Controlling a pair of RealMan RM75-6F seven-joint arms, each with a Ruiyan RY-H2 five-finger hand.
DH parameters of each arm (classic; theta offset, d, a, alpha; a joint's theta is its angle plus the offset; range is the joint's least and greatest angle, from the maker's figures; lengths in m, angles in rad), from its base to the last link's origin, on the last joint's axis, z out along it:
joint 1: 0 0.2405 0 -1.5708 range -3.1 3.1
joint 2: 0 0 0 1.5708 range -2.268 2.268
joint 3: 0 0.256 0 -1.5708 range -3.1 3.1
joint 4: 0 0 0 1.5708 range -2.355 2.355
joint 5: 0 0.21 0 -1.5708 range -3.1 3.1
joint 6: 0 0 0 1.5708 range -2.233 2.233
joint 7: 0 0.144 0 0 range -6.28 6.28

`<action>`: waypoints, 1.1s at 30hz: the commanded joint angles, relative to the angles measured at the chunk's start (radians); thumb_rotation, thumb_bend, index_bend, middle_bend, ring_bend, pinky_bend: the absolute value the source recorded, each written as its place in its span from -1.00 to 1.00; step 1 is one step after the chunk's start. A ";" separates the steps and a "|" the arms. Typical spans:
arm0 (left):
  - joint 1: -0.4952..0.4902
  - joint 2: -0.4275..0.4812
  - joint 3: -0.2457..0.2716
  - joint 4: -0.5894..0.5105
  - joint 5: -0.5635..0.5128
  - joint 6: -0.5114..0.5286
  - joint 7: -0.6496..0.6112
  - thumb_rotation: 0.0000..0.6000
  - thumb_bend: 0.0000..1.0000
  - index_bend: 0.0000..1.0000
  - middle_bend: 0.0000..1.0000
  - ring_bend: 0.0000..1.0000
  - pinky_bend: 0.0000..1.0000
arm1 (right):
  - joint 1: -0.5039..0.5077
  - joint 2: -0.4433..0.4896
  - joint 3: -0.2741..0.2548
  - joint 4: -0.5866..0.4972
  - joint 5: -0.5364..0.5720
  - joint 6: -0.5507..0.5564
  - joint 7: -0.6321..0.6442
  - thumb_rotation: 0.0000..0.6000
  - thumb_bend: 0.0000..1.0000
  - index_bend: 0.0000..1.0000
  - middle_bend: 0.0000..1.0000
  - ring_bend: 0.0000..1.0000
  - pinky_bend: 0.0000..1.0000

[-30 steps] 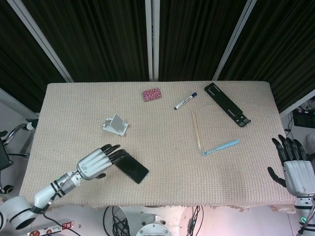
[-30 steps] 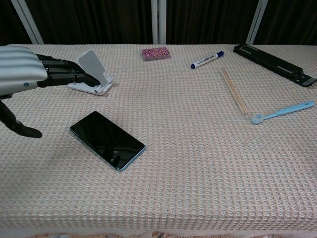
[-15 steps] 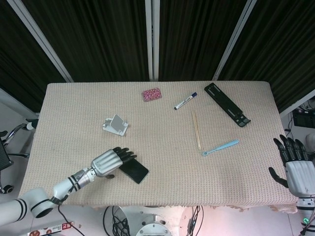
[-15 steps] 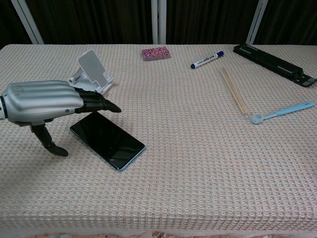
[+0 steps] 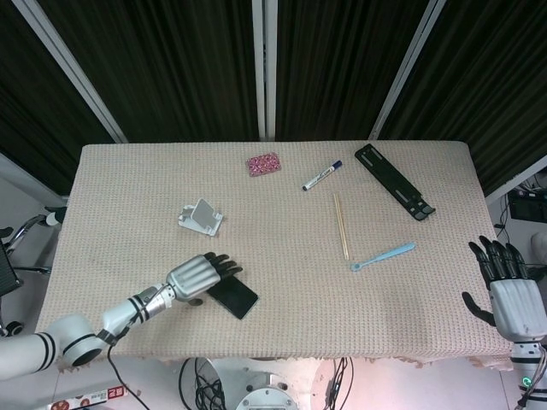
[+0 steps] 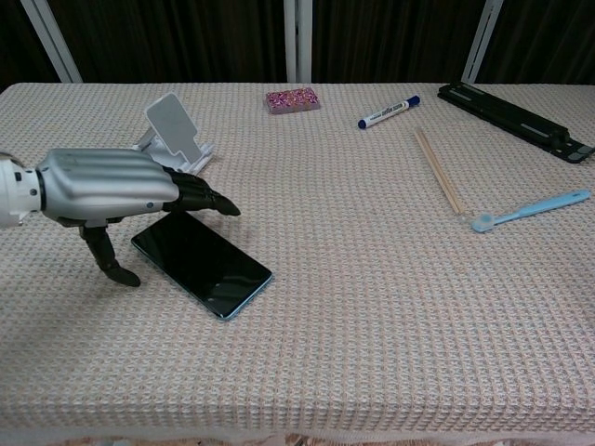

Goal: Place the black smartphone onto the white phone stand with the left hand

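Black smartphone [image 6: 202, 263] flat under left hand [image 6: 112, 189], fingers [image 6: 206, 199] spread, grasping nothing, white phone stand [image 6: 175, 134] just behind, unobstructed

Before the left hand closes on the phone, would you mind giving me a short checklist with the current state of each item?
1. Left hand over the black smartphone: ok, fingers reach above its far edge, thumb down beside its near-left end.
2. Phone already gripped: not ok, it lies flat on the table.
3. White phone stand upright and unoccupied: ok.
4. Path from phone to stand free of objects: ok.
5. Right hand away from the work area: ok, open at the table's right edge.
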 commanded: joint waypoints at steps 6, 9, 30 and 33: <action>-0.043 0.018 -0.015 -0.046 -0.059 -0.059 0.058 1.00 -0.75 -0.80 -0.80 -0.79 -0.49 | -0.002 -0.006 -0.002 0.007 0.010 -0.006 0.003 1.00 -0.61 -1.00 -1.00 -1.00 -1.00; -0.051 0.020 -0.015 -0.055 -0.074 -0.067 0.075 1.00 -0.75 -0.71 -0.80 -0.79 -0.49 | -0.002 -0.008 -0.001 0.011 0.013 -0.006 0.005 1.00 -0.61 -1.00 -1.00 -1.00 -1.00; -0.079 -0.007 -0.004 -0.053 -0.166 -0.106 0.172 1.00 -0.72 -0.46 -0.80 -0.79 -0.49 | -0.004 -0.002 -0.003 0.017 0.017 -0.011 0.044 1.00 -0.57 -1.00 -1.00 -1.00 -1.00; -0.083 -0.008 -0.003 -0.054 -0.172 -0.106 0.177 1.00 -0.70 -0.41 -0.80 -0.79 -0.49 | -0.002 -0.001 -0.003 0.018 0.017 -0.015 0.048 1.00 -0.57 -1.00 -1.00 -1.00 -1.00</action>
